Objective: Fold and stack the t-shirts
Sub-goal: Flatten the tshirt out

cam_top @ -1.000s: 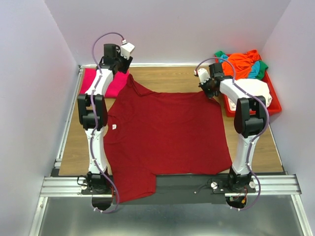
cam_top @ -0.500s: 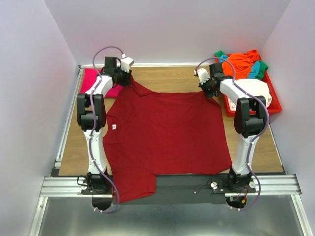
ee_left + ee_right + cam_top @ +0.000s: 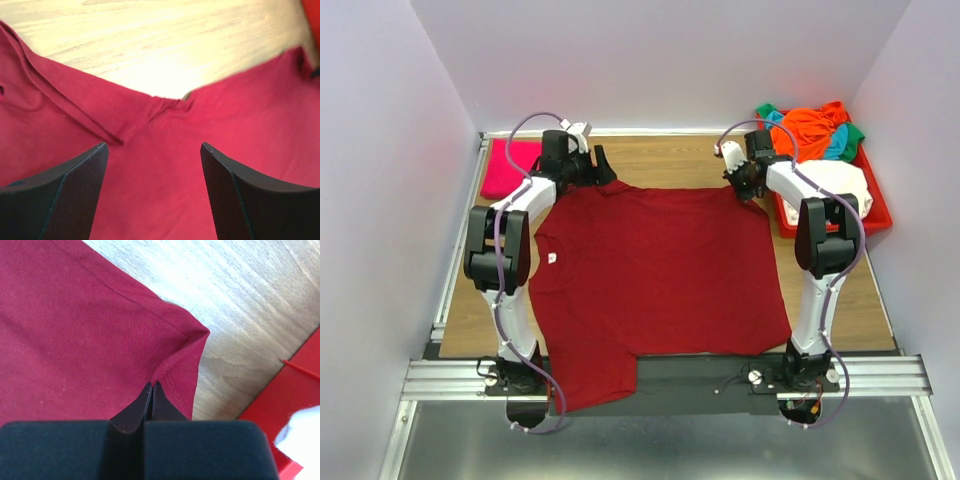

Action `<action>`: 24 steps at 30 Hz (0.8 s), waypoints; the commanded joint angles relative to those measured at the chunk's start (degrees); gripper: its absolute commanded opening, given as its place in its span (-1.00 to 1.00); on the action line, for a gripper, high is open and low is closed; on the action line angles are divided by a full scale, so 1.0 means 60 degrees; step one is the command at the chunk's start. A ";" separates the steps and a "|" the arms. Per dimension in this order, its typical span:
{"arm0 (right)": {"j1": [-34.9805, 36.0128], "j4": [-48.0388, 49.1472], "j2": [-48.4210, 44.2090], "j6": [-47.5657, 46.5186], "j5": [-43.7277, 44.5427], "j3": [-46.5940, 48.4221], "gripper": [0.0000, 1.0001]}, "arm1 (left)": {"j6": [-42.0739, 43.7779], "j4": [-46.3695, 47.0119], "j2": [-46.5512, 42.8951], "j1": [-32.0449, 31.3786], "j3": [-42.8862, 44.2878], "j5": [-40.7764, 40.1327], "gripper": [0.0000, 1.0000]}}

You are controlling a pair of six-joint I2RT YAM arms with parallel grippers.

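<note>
The top view is showing the whole maroon t-shirt [image 3: 660, 270] lying spread across the wooden tabletop [image 3: 670, 155], with its near left part reaching over the dark strip at the near edge. The wrist views are catching only patches of its far edge. Only the top view is taking in the whole red tray [image 3: 881, 220] at the far right, which is holding a heap of orange, green, teal and white shirts [image 3: 815, 130], and the pink t-shirt [image 3: 508, 168] lying in the far left corner.

The left wrist view is showing the left claw [image 3: 155, 150] standing wide above a creased fold of maroon cloth, with nothing between its fingers. The right wrist view is showing the right claw [image 3: 151, 386] pinching the maroon t-shirt just inside its far right corner.

Bare wood is lying open along the far edge and in strips at both sides of the maroon t-shirt. Pale lilac walls are closing in 3 sides.
</note>
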 commanded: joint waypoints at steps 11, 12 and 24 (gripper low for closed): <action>-0.0137 -0.0010 0.0284 -0.0026 -0.0353 -0.0143 -0.99 | -0.2575 0.0060 0.0751 -0.0499 0.0364 -0.2383 0.41; -0.0137 -0.0010 0.0269 -0.0040 -0.0353 -0.0143 -0.99 | -0.2662 -0.0259 0.0853 -0.0586 0.0452 -0.2645 0.40; -0.0254 -0.0010 0.0254 -0.0041 -0.0426 -0.0217 -0.99 | -0.2912 -0.1038 0.1733 -0.0895 0.1273 -0.3760 0.12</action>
